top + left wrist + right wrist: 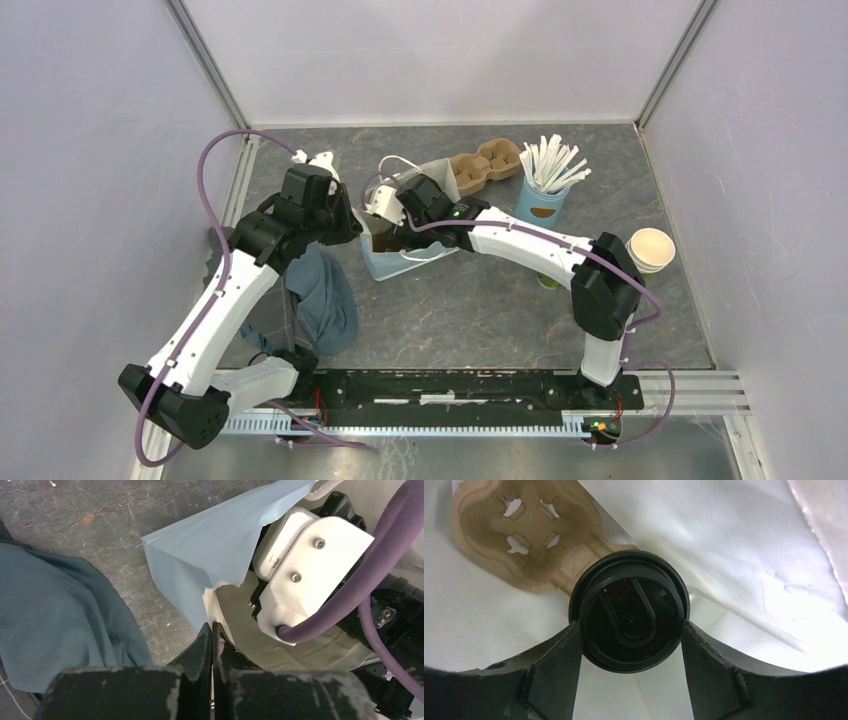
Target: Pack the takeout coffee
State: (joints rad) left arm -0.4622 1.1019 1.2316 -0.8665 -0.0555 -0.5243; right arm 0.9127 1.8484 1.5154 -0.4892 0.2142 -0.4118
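Two grippers, entered in turn, then their surroundings.

1. Right gripper [630, 632]: we found it clamped on the takeout coffee [626, 592], one dark finger against each side of the round black lid. The cup body below the lid was hidden from us. The coffee sat inside the blue bag [425, 255], whose white inner walls surrounded it in the wrist view. Just behind the lid, on the bag's floor, lay a brown cardboard carrier [524, 535]. We could not tell whether the cup stood in one of its pockets.

2. Left gripper [212, 627]: jaws pressed together, pinching the bag's torn upper edge at its near-left corner.

3. Table [480, 310], grey and mottled, bearing the upright bag near its middle.

4. Blue-grey cloth [325, 295], crumpled, just left of the bag and under the left arm.

5. Second cardboard carrier [487, 165], beyond the bag on its far right side.

6. Light-blue cup of white sticks [545, 195], beside that carrier.

7. Open paper cup [650, 250], cream inside, well to the right, partly behind the right arm's elbow.
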